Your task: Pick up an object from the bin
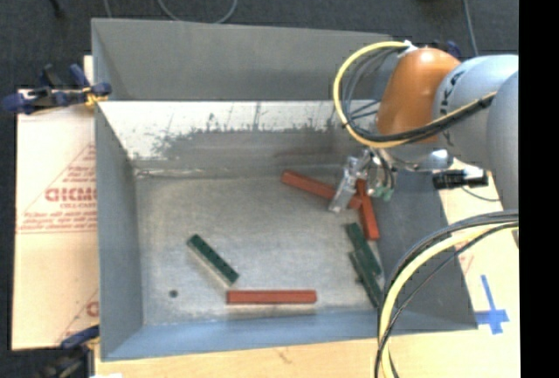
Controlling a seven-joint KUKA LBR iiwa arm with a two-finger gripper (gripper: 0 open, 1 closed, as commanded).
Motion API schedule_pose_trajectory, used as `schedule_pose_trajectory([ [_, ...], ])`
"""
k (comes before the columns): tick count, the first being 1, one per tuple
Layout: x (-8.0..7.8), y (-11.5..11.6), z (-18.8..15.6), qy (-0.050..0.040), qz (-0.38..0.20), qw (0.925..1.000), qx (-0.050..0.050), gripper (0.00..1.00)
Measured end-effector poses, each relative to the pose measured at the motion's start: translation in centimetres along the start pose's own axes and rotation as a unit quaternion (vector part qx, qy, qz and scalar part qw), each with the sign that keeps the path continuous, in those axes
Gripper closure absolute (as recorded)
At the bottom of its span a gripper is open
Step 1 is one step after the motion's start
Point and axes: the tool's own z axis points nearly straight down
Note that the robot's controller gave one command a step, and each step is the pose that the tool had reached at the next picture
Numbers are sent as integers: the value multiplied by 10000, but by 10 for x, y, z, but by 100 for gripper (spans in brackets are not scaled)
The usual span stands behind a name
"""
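Silver and narrow, the tool (346, 191) is low in the right part of the grey bin (115, 219), with its tip on or just above the right end of a slanted red stick (306, 184); whether it is spread or pressed together I cannot tell, and I cannot tell if it pinches anything. The arm comes in from the right and bends downward, and its orange cover (417, 95) with yellow cables (348, 110) is above the tool. A second red stick (370, 219) lies just beside the tool, and under it two dark green sticks (363, 261) lie along the right wall. Well apart to the left lie a green stick (212, 259) and a long red stick (272, 298) near the front wall
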Motion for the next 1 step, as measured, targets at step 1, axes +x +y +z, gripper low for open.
schedule_pose_trajectory([
  [1, -3, 18, -214, -50, -694, 9976, 0, 100],
])
